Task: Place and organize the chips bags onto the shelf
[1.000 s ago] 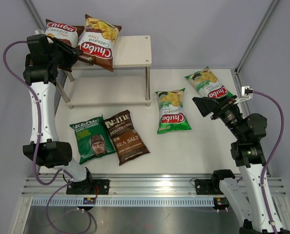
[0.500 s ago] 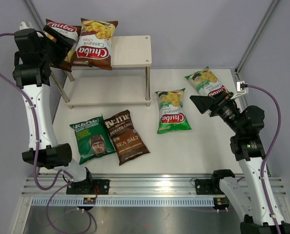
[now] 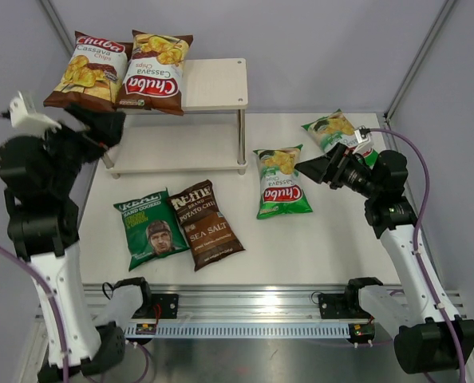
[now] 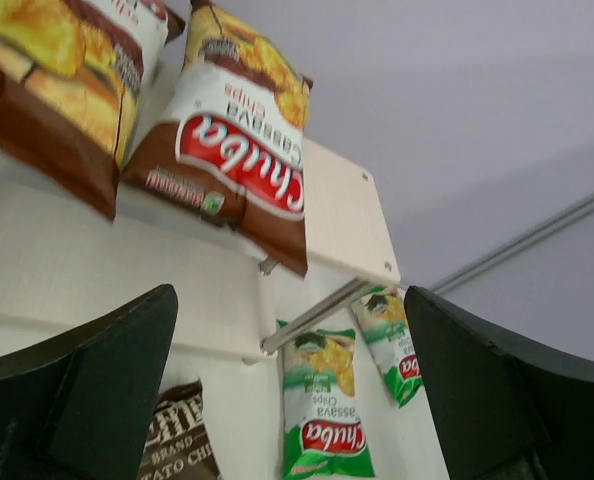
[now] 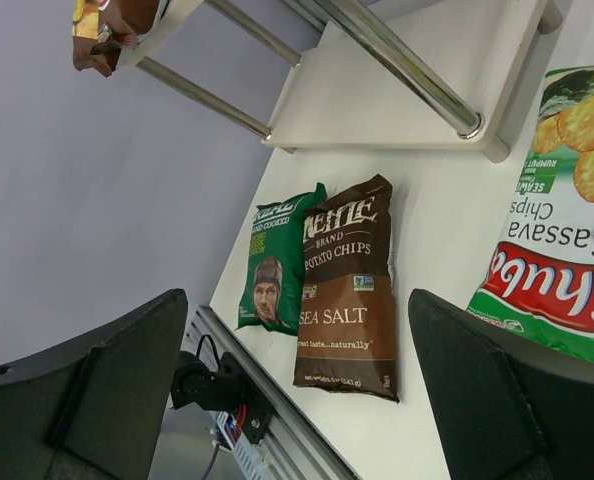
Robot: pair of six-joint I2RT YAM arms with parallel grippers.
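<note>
On the shelf (image 3: 217, 82), at its top board's left end, the left brown bag (image 3: 88, 70) and right brown bag (image 3: 153, 73) lie lengthwise near-to-far, logos at opposite ends. The left gripper (image 3: 105, 129) and right gripper (image 3: 313, 170) gape empty.

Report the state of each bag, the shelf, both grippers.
shelf: upright, lower board bare
brown Chuba bags: on top board, overhanging
green Chuba bags: flat on table
Kettle bag: flat on table
dark green bag: flat on table
left gripper: open, empty
right gripper: open, empty

Two brown bags (image 3: 151, 73) on shelf (image 3: 217, 80) top, four bags (image 3: 281, 182) on table (image 3: 333, 239)
</note>
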